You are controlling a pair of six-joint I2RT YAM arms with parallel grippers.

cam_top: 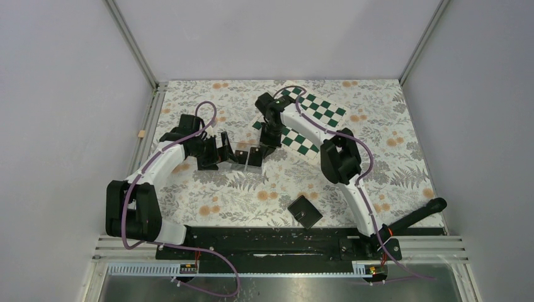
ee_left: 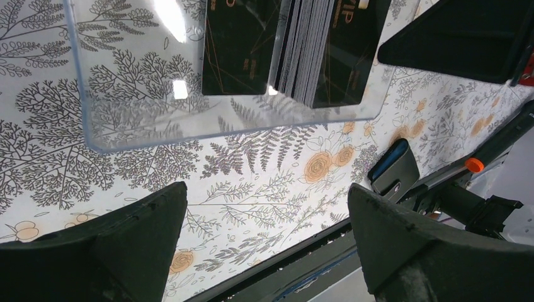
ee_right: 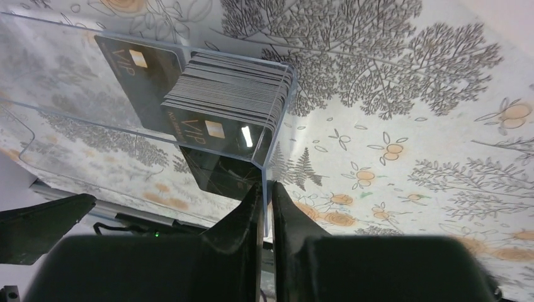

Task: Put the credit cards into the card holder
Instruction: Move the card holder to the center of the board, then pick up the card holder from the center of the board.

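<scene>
Credit cards stand in a clear box mid-table; card holder sits apart, near the front edge.
Left gripper is low, fingers wide apart, just short of the box, whose card end shows from above. Cards stand on edge, packed at one end, one leaning loose. Right gripper points down, fingers pinched on that end's wall. Holder lies flat, cornerwise.

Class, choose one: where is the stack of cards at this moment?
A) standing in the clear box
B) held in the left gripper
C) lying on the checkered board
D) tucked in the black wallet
A: the cards stand on edge inside the clear box, with the wallet lying apart from it.
</scene>
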